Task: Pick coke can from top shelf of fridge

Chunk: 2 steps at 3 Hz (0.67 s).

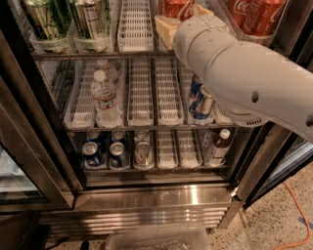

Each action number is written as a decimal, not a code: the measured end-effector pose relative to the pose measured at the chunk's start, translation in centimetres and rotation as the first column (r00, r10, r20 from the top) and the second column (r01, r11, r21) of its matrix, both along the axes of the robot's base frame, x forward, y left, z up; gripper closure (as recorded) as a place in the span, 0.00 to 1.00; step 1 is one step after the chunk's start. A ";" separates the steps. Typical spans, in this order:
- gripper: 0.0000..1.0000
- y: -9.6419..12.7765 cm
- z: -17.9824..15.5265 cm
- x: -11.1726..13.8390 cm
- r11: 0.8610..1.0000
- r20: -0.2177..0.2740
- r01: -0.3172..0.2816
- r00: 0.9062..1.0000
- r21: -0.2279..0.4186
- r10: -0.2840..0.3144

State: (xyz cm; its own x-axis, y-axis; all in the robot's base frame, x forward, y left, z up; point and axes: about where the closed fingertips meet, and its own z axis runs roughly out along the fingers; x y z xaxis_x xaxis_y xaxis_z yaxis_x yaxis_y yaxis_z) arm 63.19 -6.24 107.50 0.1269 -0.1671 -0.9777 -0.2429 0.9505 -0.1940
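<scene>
We log the gripper [171, 27], grip state we cannot tell, at the top shelf [98, 54] of the fridge [146, 195], with the coke can [177, 7] upright just beside it at 1 o'clock.

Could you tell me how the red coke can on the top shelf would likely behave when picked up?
The coke can, by the gripper at the top shelf, looks like smooth metal, so probably slippery. Round and apparently upright, it may tip or roll if nudged.

Smooth white rounded arm [244, 73] (small dark screw holes), cream gripper [165, 30] at the top shelf [98, 55]
</scene>
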 end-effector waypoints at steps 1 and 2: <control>0.67 0.1 0.1 0.2 1.000 -0.005 -0.005 1.000 0.005 0.005; 0.90 0.1 0.1 0.2 1.000 -0.004 -0.005 1.000 0.005 0.005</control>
State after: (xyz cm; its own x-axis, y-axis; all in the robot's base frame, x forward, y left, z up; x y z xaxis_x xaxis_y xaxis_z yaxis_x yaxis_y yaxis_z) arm 63.35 -6.12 107.56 0.1233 -0.1620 -0.9791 -0.2483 0.9502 -0.1885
